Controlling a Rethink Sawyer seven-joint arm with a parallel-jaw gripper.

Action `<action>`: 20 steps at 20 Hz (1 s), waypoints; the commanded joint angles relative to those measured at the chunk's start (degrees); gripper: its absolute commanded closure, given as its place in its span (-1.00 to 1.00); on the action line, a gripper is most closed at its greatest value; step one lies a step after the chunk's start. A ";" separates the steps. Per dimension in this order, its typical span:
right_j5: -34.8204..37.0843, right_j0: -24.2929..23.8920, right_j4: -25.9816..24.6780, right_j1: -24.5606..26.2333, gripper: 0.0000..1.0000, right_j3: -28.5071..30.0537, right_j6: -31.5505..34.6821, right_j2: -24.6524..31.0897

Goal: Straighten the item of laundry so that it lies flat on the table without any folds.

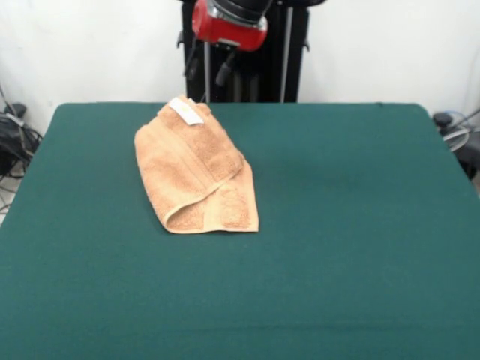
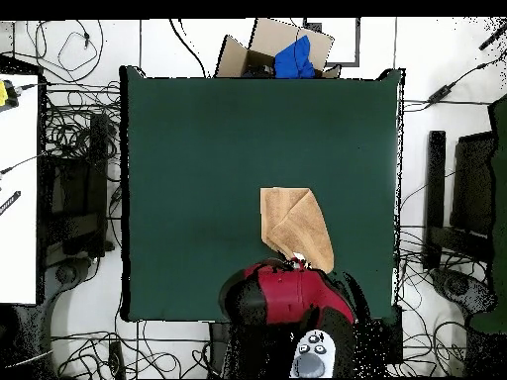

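Note:
The item of laundry [image 1: 196, 171] is a peach-orange towel, folded over on itself into a long bundle. It lies on the green table [image 1: 352, 225] left of centre and runs from the far edge toward the middle. Its white tag [image 1: 186, 110] faces up at the far end, and a folded-over flap shows at the near end. In the overhead view the item of laundry [image 2: 295, 226] ends right at the red arm [image 2: 287, 294], which hides that end. The red arm [image 1: 229, 26] hangs just beyond the tagged end. I can make out the gripper beneath it.
In the overhead view a cardboard box [image 2: 267, 45] with a blue object [image 2: 295, 57] stands beyond the table's far edge. Cables [image 2: 79, 129] crowd the floor on both sides, and a white desk [image 2: 18, 188] stands at the left.

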 commanded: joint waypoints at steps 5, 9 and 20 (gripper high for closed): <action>-8.45 0.19 1.02 5.96 -1.00 -1.37 14.26 -3.93; -10.32 2.12 3.35 7.23 -1.00 0.06 16.37 -4.83; -18.12 5.52 10.93 11.94 -1.00 3.06 18.06 -5.84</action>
